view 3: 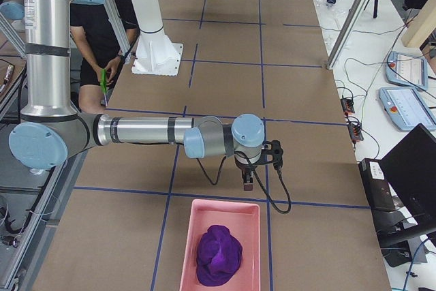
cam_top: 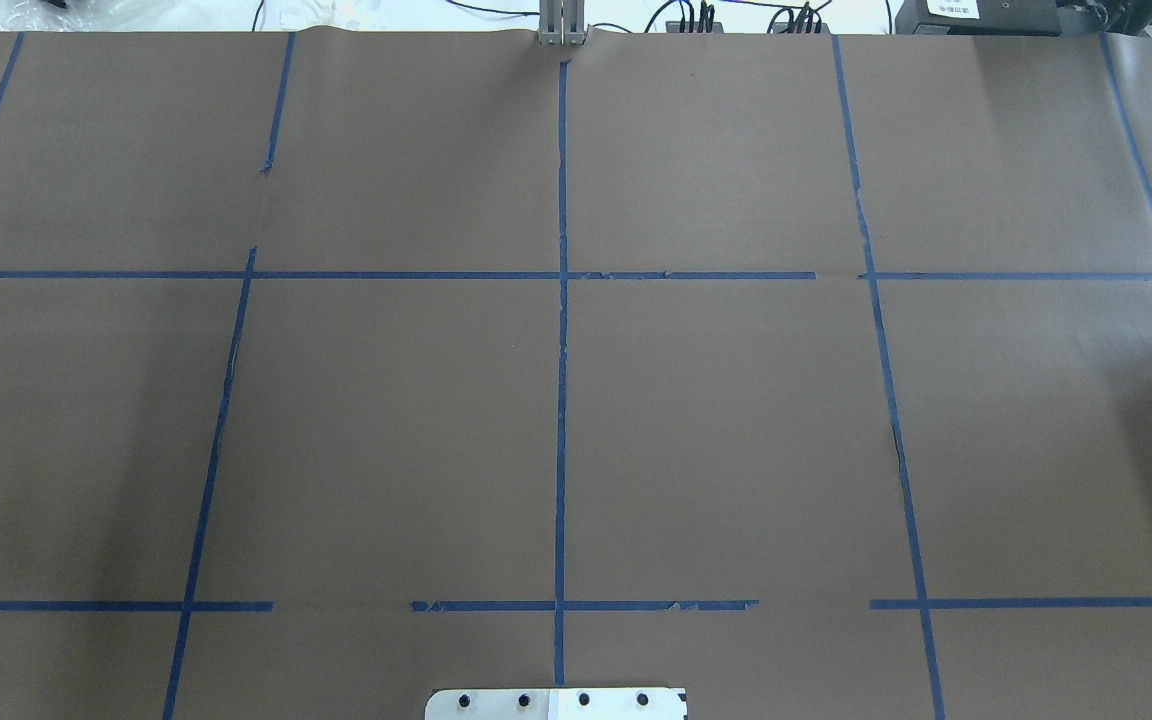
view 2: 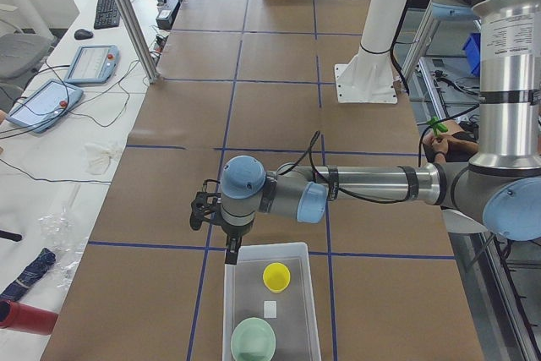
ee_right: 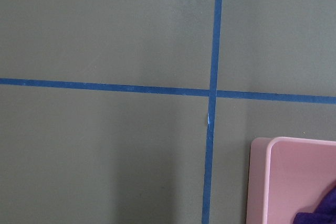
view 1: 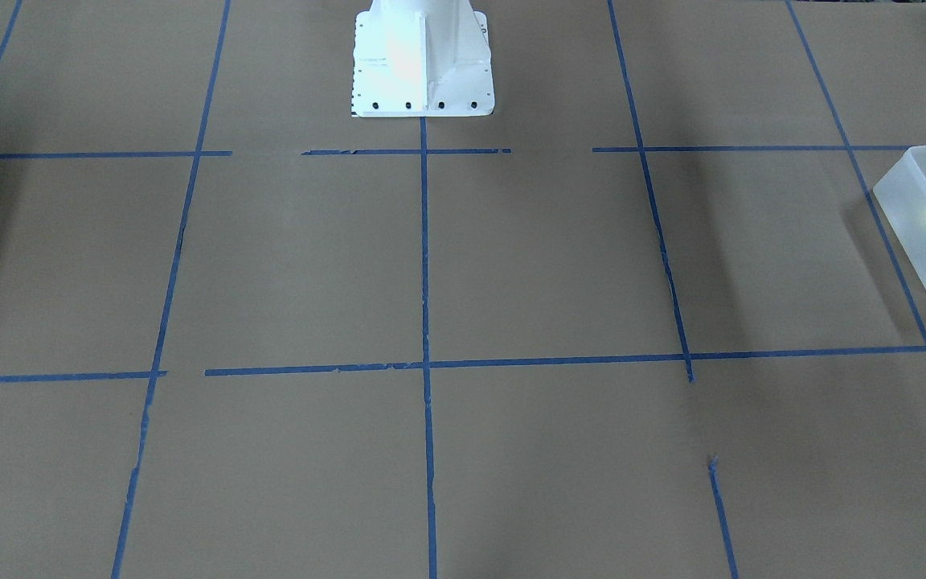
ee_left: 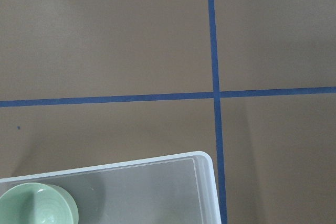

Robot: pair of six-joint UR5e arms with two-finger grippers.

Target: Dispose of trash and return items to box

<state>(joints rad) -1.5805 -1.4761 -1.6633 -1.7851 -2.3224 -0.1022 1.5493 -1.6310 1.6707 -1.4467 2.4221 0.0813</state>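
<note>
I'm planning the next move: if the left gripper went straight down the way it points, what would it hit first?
Probably the tabletop just outside the box. Yet in the left side view the left gripper hangs right by the box's rim, so it might clip that first; depth is unclear.

One cup point(view 2: 276, 276), one bowl point(view 2: 253, 340), one cloth point(view 3: 219, 253), two tubs point(view 2: 297, 327) point(view 3: 225, 212).

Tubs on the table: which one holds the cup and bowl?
The frosted white box: the yellow cup and green bowl sit inside it. The pink tub holds a purple cloth instead.
</note>
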